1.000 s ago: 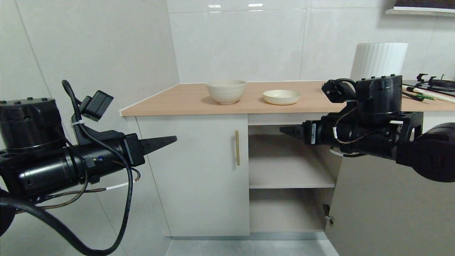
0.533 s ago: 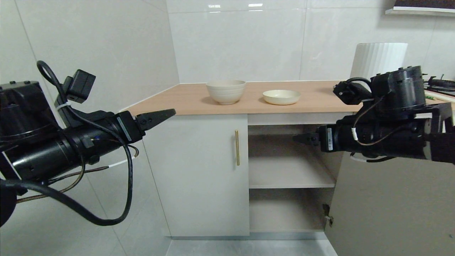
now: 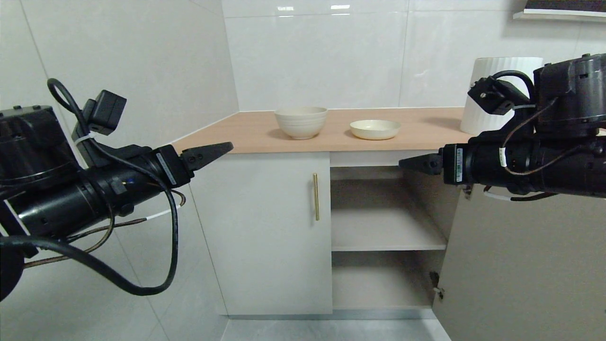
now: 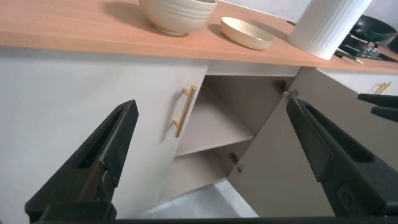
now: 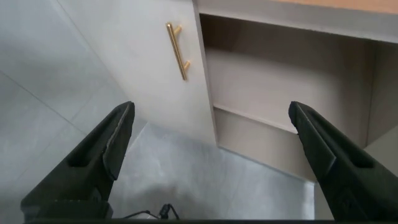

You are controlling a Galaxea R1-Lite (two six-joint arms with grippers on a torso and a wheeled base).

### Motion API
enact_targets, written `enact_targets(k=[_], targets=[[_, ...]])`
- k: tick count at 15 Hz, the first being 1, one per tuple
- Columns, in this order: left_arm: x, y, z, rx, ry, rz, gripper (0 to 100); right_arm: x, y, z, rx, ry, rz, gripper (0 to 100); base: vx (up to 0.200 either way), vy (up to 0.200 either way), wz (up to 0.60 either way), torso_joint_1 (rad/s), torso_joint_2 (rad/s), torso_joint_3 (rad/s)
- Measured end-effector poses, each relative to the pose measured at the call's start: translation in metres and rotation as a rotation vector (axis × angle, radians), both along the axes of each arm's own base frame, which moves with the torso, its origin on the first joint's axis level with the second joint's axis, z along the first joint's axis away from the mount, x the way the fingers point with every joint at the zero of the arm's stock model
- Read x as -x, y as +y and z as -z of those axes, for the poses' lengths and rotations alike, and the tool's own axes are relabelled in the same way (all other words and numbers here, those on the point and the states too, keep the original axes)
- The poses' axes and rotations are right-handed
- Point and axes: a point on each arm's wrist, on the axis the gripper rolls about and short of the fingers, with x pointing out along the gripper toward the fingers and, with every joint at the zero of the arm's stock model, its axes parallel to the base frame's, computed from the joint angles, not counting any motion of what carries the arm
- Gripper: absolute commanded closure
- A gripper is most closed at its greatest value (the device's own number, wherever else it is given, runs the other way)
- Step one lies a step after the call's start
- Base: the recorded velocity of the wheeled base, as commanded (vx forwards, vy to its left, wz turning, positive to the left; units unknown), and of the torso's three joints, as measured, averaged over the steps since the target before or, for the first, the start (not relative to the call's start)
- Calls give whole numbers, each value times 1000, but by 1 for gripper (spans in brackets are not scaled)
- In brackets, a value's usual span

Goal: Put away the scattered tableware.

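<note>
Lifted to desk [image 3: 426, 129] level since a second ago, left tool [image 3: 208, 155] and right tool [image 3: 419, 164], fingers wide apart and empty, with bowl [image 3: 301, 121] and plate [image 3: 375, 129] near each other on top.

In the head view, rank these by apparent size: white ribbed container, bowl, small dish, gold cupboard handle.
1. white ribbed container, partly hidden
2. bowl
3. small dish, nearly as wide but flatter
4. gold cupboard handle, tall but thin
</note>
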Motion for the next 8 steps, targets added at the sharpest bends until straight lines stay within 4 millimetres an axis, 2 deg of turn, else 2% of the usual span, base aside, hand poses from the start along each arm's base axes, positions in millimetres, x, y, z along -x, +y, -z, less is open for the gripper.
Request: enact_targets(k=[7, 8], targets=[[1, 0, -1, 1, -4, 2, 0, 7, -1, -3, -24, 11, -6, 0, 200, 0, 0, 2, 1, 1], [1, 0, -1, 1, -5, 1, 0, 7, -1, -3, -26, 12, -7, 0, 0, 0, 0, 0, 0, 0]])
